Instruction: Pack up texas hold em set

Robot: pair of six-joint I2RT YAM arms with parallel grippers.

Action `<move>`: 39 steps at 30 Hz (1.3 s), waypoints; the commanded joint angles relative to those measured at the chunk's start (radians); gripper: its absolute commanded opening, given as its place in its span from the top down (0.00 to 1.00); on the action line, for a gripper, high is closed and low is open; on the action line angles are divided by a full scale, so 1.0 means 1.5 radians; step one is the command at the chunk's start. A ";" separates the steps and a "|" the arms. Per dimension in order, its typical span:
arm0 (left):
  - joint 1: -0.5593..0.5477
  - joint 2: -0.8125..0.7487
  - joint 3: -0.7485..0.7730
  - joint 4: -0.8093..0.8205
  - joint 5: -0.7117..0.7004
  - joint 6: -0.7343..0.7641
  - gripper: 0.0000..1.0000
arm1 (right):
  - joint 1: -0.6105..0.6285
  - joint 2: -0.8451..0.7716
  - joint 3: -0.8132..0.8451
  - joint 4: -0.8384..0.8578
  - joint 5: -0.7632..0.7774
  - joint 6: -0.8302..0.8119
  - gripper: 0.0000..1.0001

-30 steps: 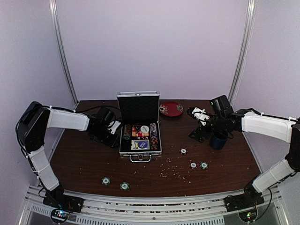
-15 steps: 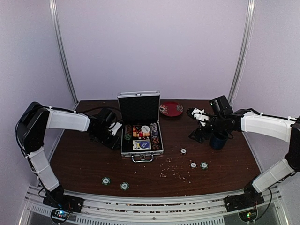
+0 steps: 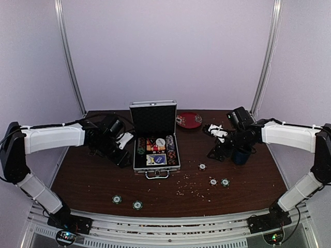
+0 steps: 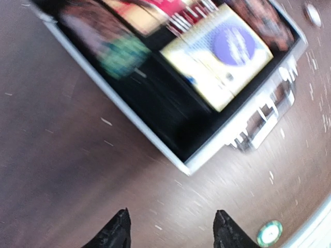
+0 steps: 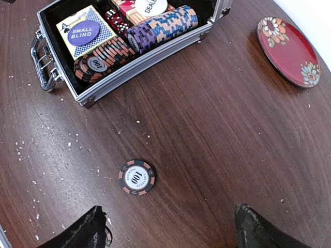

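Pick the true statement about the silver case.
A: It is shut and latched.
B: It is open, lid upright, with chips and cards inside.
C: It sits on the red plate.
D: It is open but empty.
B: the case stands open with its lid upright, and rows of chips and a card deck lie inside.
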 commanded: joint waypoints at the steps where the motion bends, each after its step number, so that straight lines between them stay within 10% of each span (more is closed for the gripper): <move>1: -0.060 0.003 -0.021 -0.101 -0.006 -0.025 0.43 | 0.017 0.022 0.023 -0.019 -0.009 -0.013 0.14; 39: -0.202 0.019 -0.116 -0.154 -0.039 -0.248 0.37 | 0.052 0.060 0.019 -0.033 -0.004 -0.037 0.15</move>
